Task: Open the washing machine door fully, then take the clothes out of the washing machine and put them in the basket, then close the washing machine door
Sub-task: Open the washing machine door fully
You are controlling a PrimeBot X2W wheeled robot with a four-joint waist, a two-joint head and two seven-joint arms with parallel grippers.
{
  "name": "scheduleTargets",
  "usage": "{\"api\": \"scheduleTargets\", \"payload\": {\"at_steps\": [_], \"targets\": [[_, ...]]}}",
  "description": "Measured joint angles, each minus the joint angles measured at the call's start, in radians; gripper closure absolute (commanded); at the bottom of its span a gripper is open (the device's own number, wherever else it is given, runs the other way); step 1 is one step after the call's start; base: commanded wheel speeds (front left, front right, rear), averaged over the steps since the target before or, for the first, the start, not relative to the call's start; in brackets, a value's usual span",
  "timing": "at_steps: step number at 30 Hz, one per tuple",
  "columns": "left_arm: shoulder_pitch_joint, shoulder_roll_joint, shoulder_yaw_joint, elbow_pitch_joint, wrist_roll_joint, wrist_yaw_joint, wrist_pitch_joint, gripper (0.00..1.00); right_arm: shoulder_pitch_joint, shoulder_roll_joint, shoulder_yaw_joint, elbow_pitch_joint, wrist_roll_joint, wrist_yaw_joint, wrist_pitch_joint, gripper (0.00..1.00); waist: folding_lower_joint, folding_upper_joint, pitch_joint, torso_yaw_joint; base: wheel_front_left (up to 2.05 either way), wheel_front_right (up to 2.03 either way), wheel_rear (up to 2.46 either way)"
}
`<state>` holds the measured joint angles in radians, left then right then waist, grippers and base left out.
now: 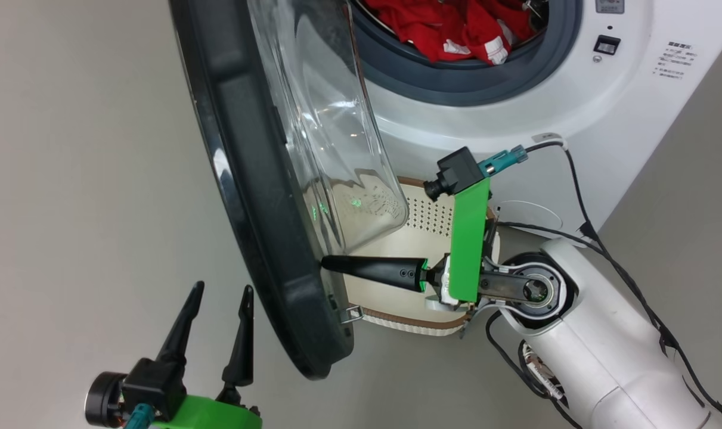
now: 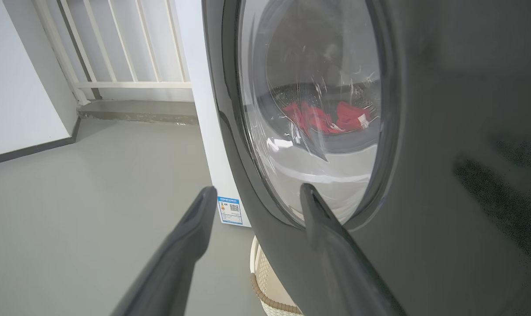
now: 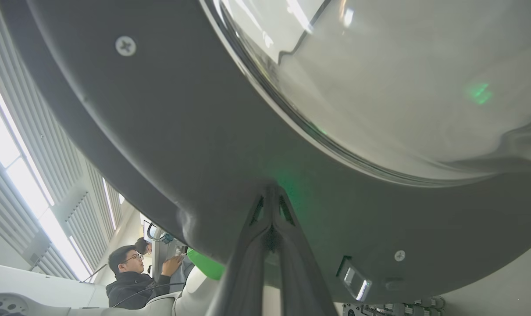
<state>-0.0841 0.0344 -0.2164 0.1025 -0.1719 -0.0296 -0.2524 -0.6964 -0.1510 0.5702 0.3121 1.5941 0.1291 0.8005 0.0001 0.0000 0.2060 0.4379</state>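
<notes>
The washing machine door (image 1: 259, 196) stands partly open, its black rim edge-on and its glass bowl (image 1: 331, 143) bulging toward the washing machine (image 1: 516, 113). Red clothes (image 1: 450, 27) lie in the drum. My right gripper (image 1: 325, 263) is shut, and its joined tips touch the door's inner rim (image 3: 182, 131) below the glass, as the right wrist view's gripper (image 3: 272, 189) also shows. My left gripper (image 1: 222, 289) is open on the door's outer side, holding nothing. The left wrist view has that gripper (image 2: 254, 193) close to the door (image 2: 445, 175), with the clothes (image 2: 326, 118) seen through the window. The basket (image 1: 423, 235) sits on the floor under the door.
Black cables (image 1: 581, 196) run from my right arm past the machine's lower front. A white railing (image 2: 116, 52) and a wall stand beyond grey floor to the left of the machine. A person (image 3: 131, 276) sits at a desk behind me.
</notes>
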Motion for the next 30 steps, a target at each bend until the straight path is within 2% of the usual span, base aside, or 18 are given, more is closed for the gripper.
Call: {"api": "scheduleTargets", "payload": {"at_steps": [12,27,29,30], "targets": [[0.0,0.0,0.002,0.002,-0.007,0.001,0.0,0.0,0.005,0.015,0.001,0.006,0.0,0.0,0.005,1.0,0.0,0.0,-0.003,0.03,0.0,0.0,0.0],[0.0,0.0,0.021,0.004,-0.007,0.005,0.0,0.0,0.005,0.033,0.005,0.007,-0.002,0.0,0.007,1.0,0.0,0.0,-0.008,0.025,0.0,0.0,0.0],[0.0,0.0,0.024,0.006,-0.007,0.005,0.0,0.0,0.005,0.032,0.002,0.007,-0.013,0.0,-0.004,0.63,0.0,0.0,-0.01,0.021,0.0,0.0,0.0],[0.0,0.0,0.026,0.007,-0.007,0.005,0.0,0.0,0.005,0.031,0.0,0.007,-0.022,0.0,-0.013,0.51,-0.0001,0.0,-0.012,0.019,0.0,0.0,0.0]]}}
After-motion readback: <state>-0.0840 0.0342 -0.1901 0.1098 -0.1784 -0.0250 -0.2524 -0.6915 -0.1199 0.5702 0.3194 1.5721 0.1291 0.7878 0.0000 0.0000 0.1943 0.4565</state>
